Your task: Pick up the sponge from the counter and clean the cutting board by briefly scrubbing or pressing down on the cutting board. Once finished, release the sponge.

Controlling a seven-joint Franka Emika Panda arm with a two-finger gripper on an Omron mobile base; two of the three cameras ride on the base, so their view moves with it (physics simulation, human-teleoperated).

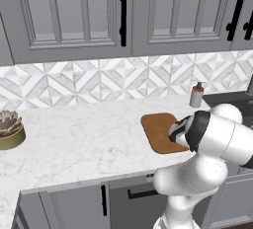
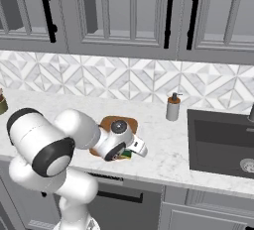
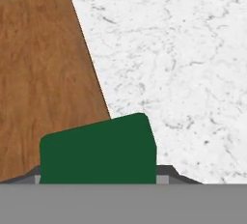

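At the bottom centre of the hand view, the sponge (image 3: 98,150) sits pinched in the gripper (image 3: 99,177), dark finger tips just showing at either side of its green top. Its long axis runs across the frame. The board (image 3: 46,83) fills the left side and passes under the sponge's left part, while counter (image 3: 183,63) lies beneath the right part. So the board lies to the frame's left of the sponge; a scrub probably wants a shift that way, then down.
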